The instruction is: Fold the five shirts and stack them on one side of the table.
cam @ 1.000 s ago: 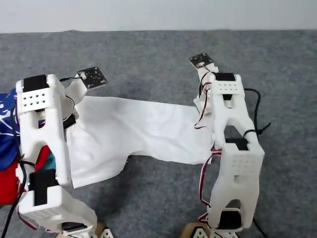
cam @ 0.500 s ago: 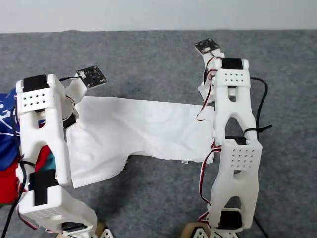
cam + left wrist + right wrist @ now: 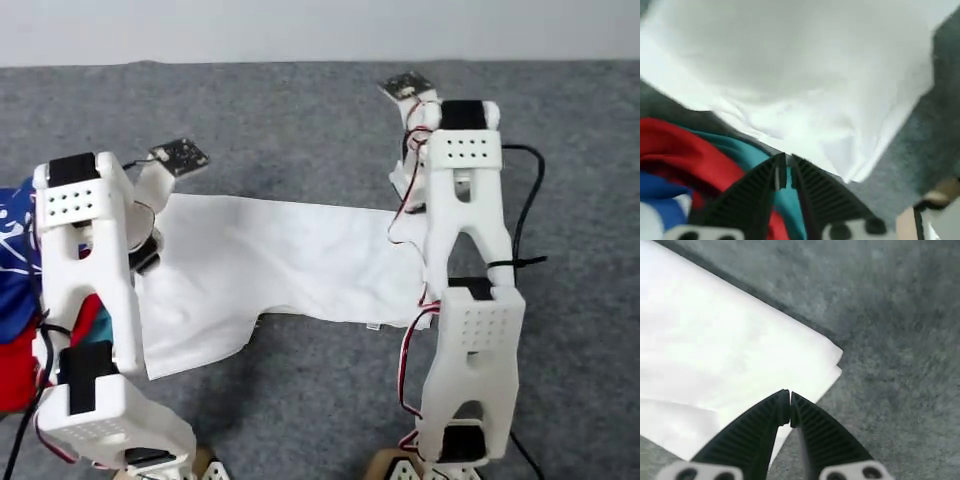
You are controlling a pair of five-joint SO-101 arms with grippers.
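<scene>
A white shirt [image 3: 280, 260] lies spread across the grey table between my two arms. My left gripper [image 3: 785, 167] sits at the shirt's left edge [image 3: 790, 75], fingers shut, and holds nothing. Beside that edge lies a heap of red, teal and blue shirts [image 3: 700, 155]. My right gripper [image 3: 789, 407] hangs shut just above the shirt's right end [image 3: 715, 340], close to a flat corner, with no cloth between its fingers. In the high view the left arm [image 3: 85, 260] covers the shirt's left edge and the right arm [image 3: 460, 200] stands over its right edge.
The heap of coloured shirts [image 3: 15, 300] lies at the table's left edge, beside the left arm. Bare grey table [image 3: 300, 120] stretches behind the white shirt and to the right of the right arm.
The right arm has risen while the shirt's right end stayed flat. The left arm has barely shifted.
</scene>
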